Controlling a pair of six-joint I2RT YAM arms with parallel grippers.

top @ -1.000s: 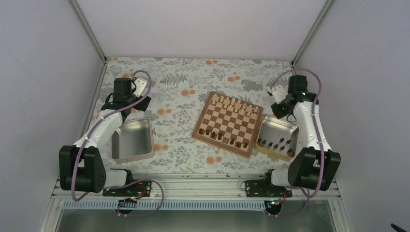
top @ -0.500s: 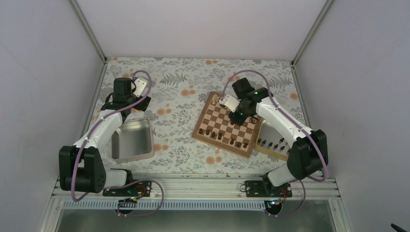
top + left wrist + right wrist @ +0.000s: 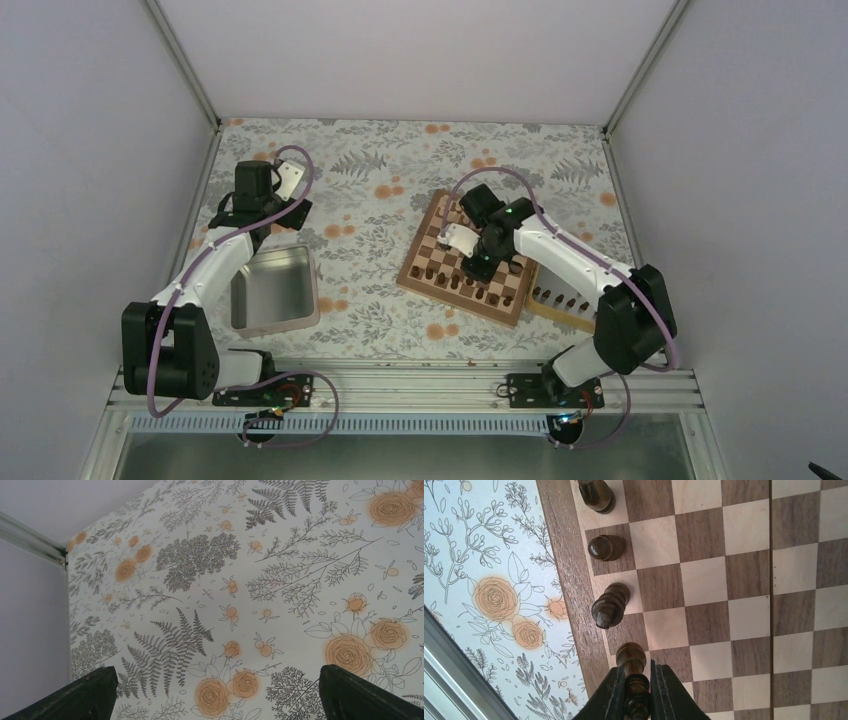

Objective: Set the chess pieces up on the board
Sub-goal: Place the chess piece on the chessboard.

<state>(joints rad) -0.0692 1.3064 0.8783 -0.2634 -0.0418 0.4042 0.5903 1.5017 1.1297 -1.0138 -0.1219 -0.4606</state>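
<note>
We see a turned, dark brown wooden chess piece (image 3: 631, 661) with a rounded head clamped between the jaws of the right arm (image 3: 565, 255), over an edge square of the board (image 3: 734, 595). The board's smooth light and dark checks meet a plain brown border. Seven more dark pieces (image 3: 607, 547) stand in the same line. The right arm reaches left across the board, wrist bent down. The left arm (image 3: 215, 265) is folded beyond the grey metal tin (image 3: 275, 290), jaws wide apart above the floral worktop (image 3: 280, 580).
</note>
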